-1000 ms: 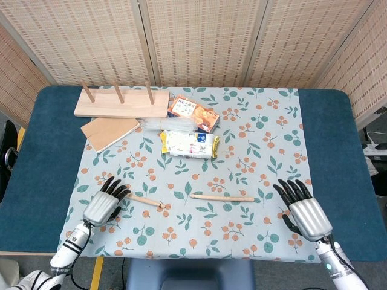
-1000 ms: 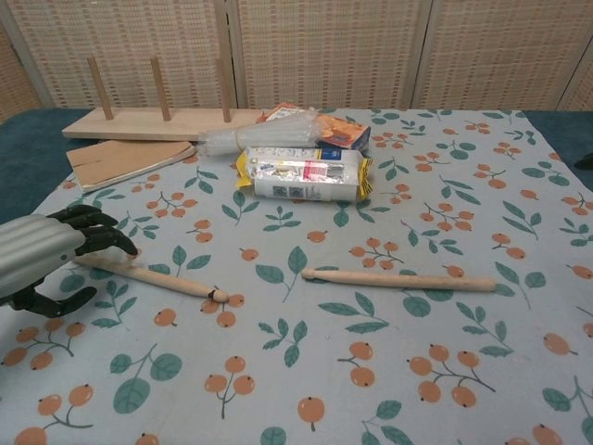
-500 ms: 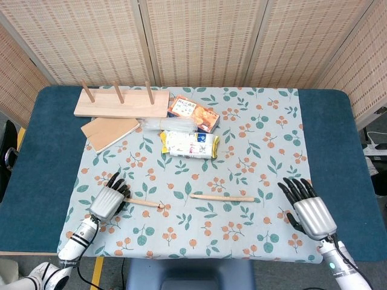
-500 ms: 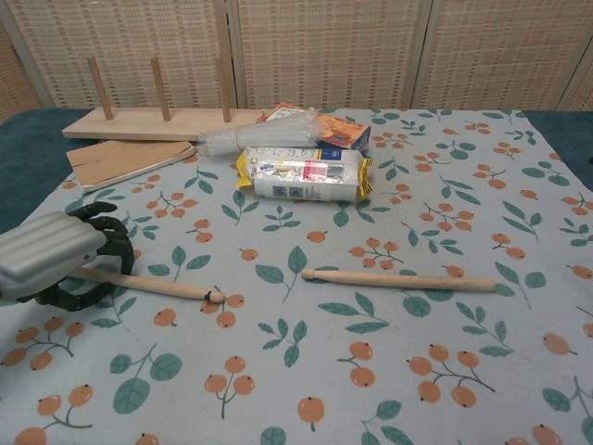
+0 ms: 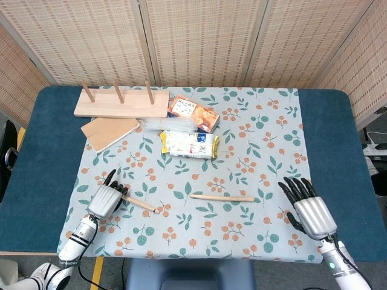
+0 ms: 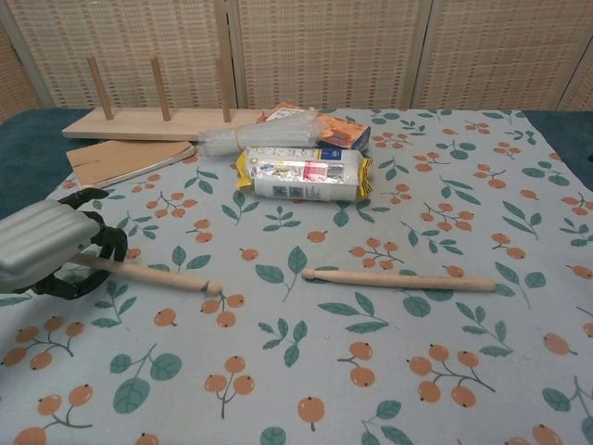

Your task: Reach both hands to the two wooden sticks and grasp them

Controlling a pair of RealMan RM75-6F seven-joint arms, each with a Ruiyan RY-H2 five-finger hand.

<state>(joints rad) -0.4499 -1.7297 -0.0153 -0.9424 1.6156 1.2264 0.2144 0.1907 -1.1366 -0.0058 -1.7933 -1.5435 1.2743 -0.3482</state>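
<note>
Left hand [image 6: 44, 250]: I now have fingers curled round the left wooden stick [image 6: 162, 276], its far end swung since a second ago.
Right hand [image 5: 307, 208]: fingers apart, empty, well short of right wooden stick [image 5: 222, 197] mid-cloth.

Open floral cloth [image 5: 254, 151] is seen between the right hand [image 5: 309, 212] and the nearer wooden stick [image 5: 222, 197]; nothing stands on that stretch. The second stick [image 5: 140, 203] is enclosed at one end by the left hand [image 5: 106, 200], with bare cloth around its free tip. The far side of the counter [image 5: 329, 133] is crowded: a foil packet [image 5: 188, 145], an orange box [image 5: 193, 113], a pegged wooden board [image 5: 121, 103] and a flat wooden slab [image 5: 110, 132] are clustered well apart from both sticks.
</note>
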